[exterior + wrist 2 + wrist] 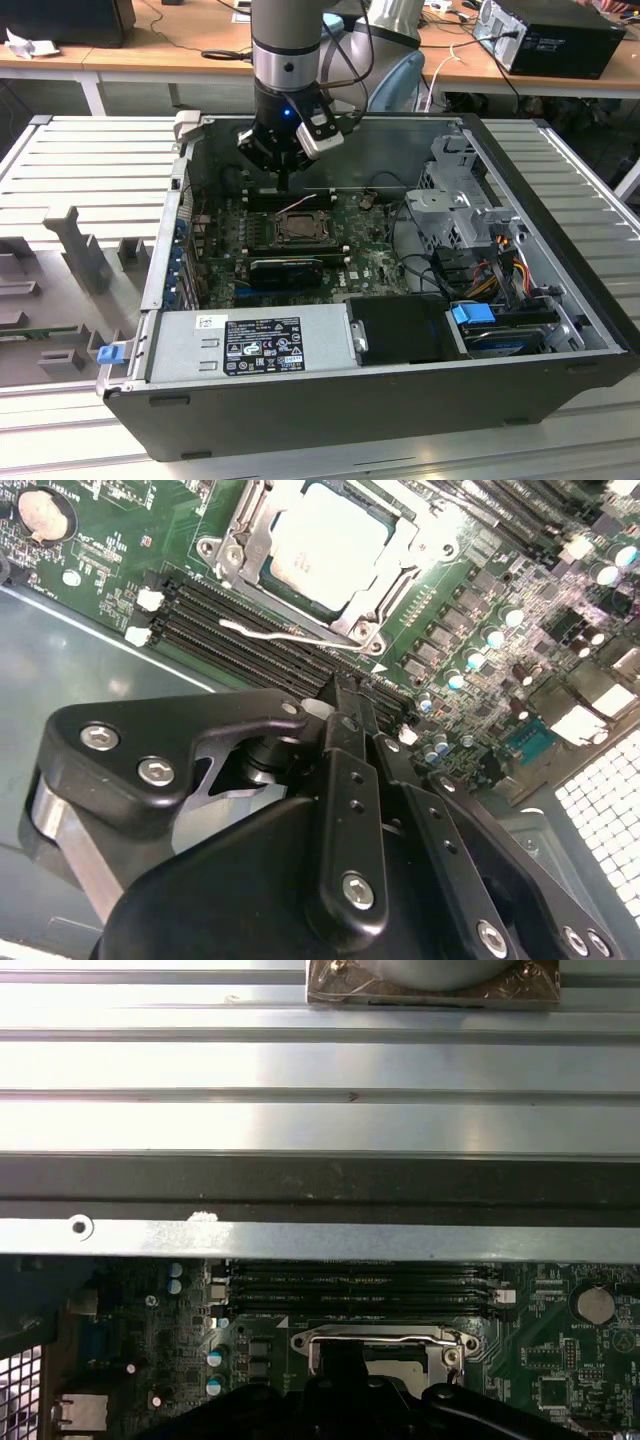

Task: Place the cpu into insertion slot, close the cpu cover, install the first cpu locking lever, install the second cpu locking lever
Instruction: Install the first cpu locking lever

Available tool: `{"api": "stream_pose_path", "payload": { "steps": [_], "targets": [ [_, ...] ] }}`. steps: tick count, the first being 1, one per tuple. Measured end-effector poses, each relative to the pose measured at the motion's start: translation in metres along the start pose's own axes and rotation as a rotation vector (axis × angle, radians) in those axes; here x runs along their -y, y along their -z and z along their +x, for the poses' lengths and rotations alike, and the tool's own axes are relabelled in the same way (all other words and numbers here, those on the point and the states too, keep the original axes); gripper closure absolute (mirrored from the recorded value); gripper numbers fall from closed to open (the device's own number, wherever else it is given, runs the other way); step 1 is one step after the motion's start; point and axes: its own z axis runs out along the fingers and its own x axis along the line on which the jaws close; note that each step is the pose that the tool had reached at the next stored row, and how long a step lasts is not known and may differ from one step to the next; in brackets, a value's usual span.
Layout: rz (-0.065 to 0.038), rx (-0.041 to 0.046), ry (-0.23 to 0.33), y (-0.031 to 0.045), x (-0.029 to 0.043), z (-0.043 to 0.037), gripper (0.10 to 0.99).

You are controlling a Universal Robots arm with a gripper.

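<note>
- The open dark-grey computer case point(560, 300) holds the green motherboard point(120, 550).
- The silvery-grey square cpu point(325, 545) sits in its black-rimmed insertion slot point(375, 605), upper centre of the second wrist view, under the dull silver windowed cpu cover point(245, 530).
- My black gripper point(345, 695) hangs above it, fingers together, holding nothing.

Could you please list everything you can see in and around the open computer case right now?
cpu: one, silvery-grey, seated in its socket under the cover.
cpu cover: one, dull silver, closed flat around the chip.
thin lever wire: one, pale, lying beside the socket over the memory slots.
memory slots: several, black, next to the socket.
motherboard: one, green, on the case floor.
coin battery: one, silver, on the board.
power supply: one, grey, along the case's near edge.
computer case: one, dark, lying open.
gripper: one, black, above the socket.
</note>
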Motion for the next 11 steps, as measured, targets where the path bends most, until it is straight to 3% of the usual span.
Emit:
{"api": "stream_pose_path", "payload": {
  "steps": [11],
  "targets": [
    [0.001,-0.0002,0.0,-0.0006,0.0001,-0.003,0.98]
  ]
}}
